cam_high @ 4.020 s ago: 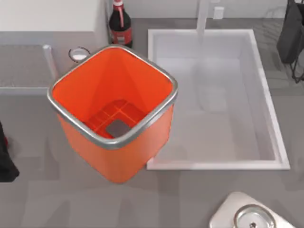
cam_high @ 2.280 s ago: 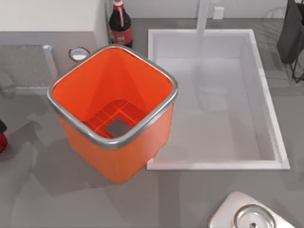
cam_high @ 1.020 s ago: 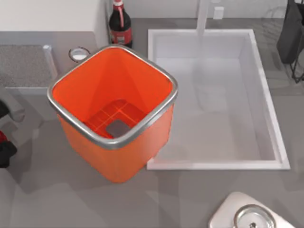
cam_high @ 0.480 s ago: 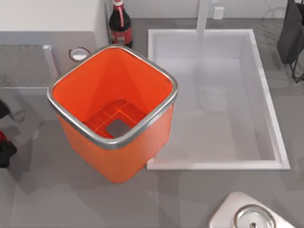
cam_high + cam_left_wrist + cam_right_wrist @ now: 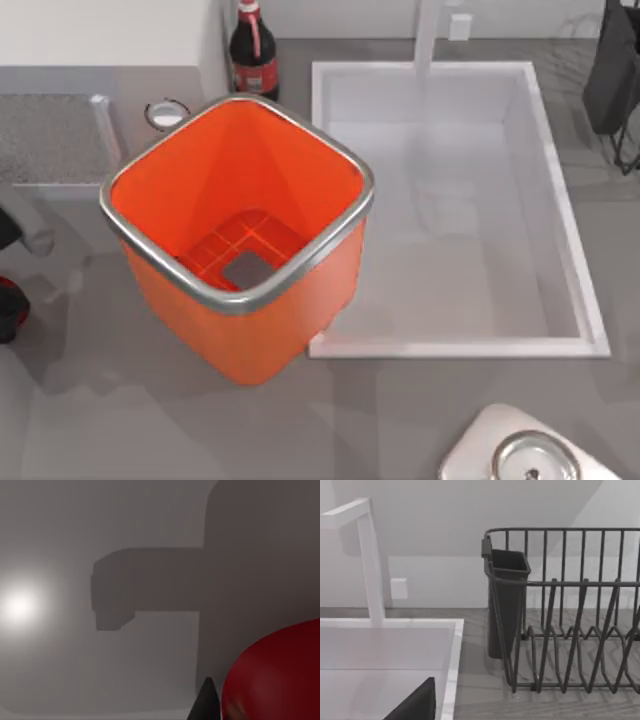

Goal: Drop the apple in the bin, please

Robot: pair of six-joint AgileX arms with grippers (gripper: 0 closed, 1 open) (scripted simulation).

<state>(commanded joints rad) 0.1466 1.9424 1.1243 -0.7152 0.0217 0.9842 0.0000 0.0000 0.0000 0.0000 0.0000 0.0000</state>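
Note:
The apple (image 5: 280,675) is glossy deep red and sits close under the left wrist camera, with one dark fingertip (image 5: 205,705) against its side. My left gripper (image 5: 250,707) is shut on it at the table's far left edge, where a sliver of the apple (image 5: 9,300) shows left of the bin. The bin (image 5: 150,165) is a big orange square container with a silver rim and gridded bottom, standing upright left of centre. My right gripper (image 5: 612,70) is parked out of the top camera's view.
A white sink basin (image 5: 560,230) lies right of the bin, almost touching it. A dark bottle (image 5: 254,50) with a red label stands behind the bin. A wire dish rack (image 5: 570,630) stands by the right arm. A metal fitting (image 5: 530,455) lies at the front right.
The left arm has come in at the far left edge and closed around the apple; the red patch has shifted slightly forward and looks larger. Bin and right arm have not moved.

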